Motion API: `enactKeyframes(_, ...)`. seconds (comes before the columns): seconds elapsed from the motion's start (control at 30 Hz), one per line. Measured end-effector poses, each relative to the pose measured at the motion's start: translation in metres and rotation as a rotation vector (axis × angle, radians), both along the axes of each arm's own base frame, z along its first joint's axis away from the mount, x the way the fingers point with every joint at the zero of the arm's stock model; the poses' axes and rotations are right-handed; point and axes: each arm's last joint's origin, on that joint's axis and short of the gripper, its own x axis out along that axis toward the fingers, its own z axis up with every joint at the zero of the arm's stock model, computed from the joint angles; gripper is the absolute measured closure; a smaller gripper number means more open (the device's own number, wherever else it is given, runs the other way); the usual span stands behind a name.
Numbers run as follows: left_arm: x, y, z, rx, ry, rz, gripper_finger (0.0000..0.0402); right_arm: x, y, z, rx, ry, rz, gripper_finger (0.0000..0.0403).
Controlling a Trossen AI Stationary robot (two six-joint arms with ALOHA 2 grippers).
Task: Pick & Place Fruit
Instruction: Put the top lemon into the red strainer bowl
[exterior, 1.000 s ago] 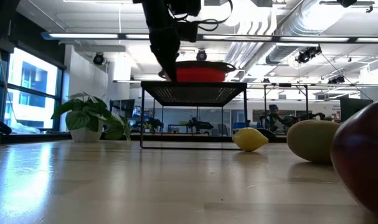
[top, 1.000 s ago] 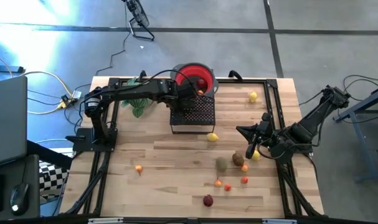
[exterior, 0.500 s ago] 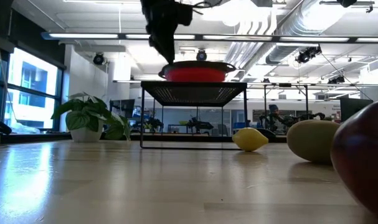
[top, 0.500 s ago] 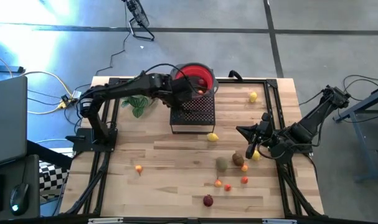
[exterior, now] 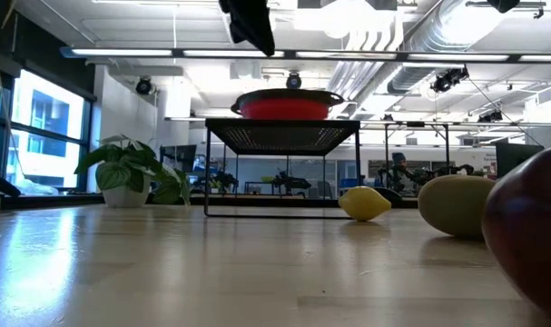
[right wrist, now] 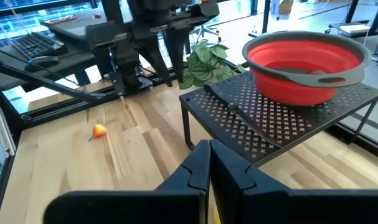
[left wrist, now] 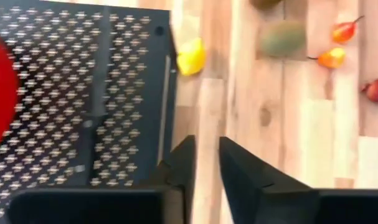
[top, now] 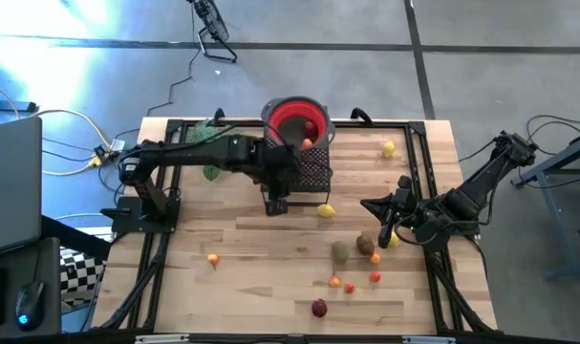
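Observation:
My left gripper (top: 275, 198) hovers over the near edge of the black mesh stand (top: 304, 172), fingers a little apart with nothing between them (left wrist: 206, 163). The red bowl (top: 294, 119) sits on the stand's far part and holds a small orange piece (top: 309, 143). Fruit lies loose on the table: a lemon (top: 326, 210) by the stand, an olive oval (top: 340, 250), a brown one (top: 365, 244), a dark red ball (top: 318, 308) and tiny orange and red ones (top: 335, 281). My right gripper (top: 378, 220) waits shut near the right edge, beside a lemon (top: 393, 239).
A second lemon (top: 388, 148) lies at the far right, and a lone orange piece (top: 213, 258) at the near left. The green leafy sprig (top: 211, 162) lies under my left arm. Black frame rails (top: 425, 162) run along the table's sides. Bare wood lies between the stand and the near edge.
My left gripper has drawn back from over the red bowl toward the table's near edge, crossing the mesh stand to its front edge. In the low view it has risen toward the top of the picture. My right arm and the loose fruit have kept still.

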Motion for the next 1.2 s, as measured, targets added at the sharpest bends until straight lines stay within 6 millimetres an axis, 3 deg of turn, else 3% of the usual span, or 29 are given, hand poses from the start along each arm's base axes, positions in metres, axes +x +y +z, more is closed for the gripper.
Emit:
enactKeyframes(0.2,0.002,-0.018,0.001,-0.023,-0.022,-0.010,0.0397,0.000,0.001,0.000,0.013,0.011,0.024,0.0400)
enactKeyframes(0.47,0.005,-0.027,0.003,-0.063,-0.058,0.017,0.0382,0.000,0.002,-0.001,0.028,0.027,0.058,0.0400)
enactKeyframes(0.67,0.016,-0.026,0.012,-0.131,-0.202,0.093,0.0382,0.000,0.002,-0.001,0.030,0.029,0.063,0.0400)
enactKeyframes(0.87,0.018,-0.039,0.014,-0.099,-0.239,0.016,0.0382,0.000,0.002,-0.002,0.028,0.035,0.066,0.0400)
enactKeyframes(1.0,0.003,-0.058,0.022,-0.064,-0.223,-0.064,0.0391,0.000,0.002,-0.001,0.032,0.030,0.064,0.0400)
enactKeyframes(1.2,-0.035,-0.083,0.041,0.030,-0.182,-0.269,0.0400,0.001,0.002,-0.001,0.034,0.024,0.060,0.0400)
